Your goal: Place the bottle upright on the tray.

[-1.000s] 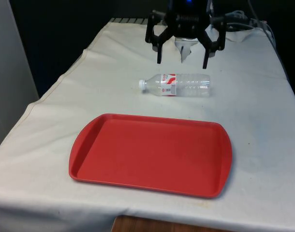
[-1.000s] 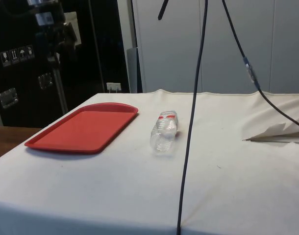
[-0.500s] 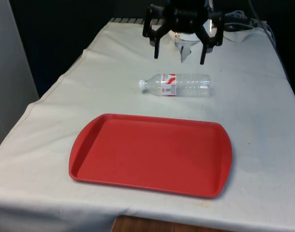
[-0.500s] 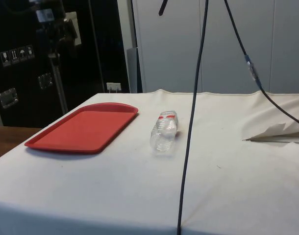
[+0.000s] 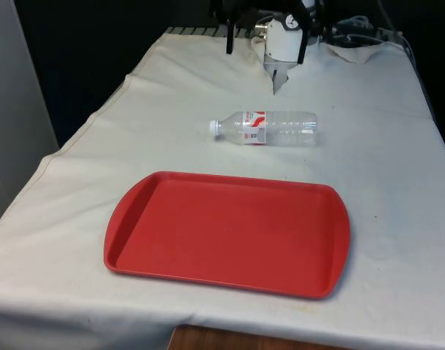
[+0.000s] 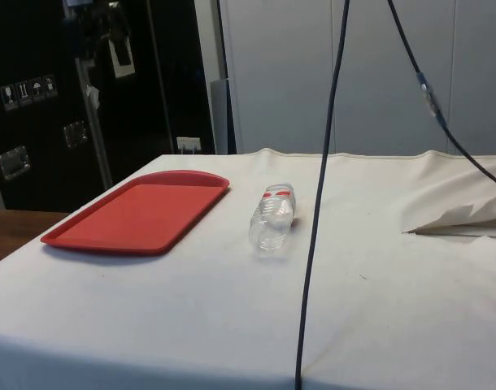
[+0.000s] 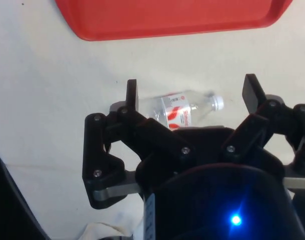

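Fingers (image 7: 132,93) spread wide above clear bottle (image 7: 185,109) lying flat on white-clothed tabletop (image 7: 47,100), apart from red tray (image 7: 167,17).

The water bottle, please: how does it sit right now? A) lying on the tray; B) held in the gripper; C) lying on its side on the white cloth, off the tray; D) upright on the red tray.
C: the water bottle lies on its side on the white cloth, beyond the red tray, with the open gripper above it.
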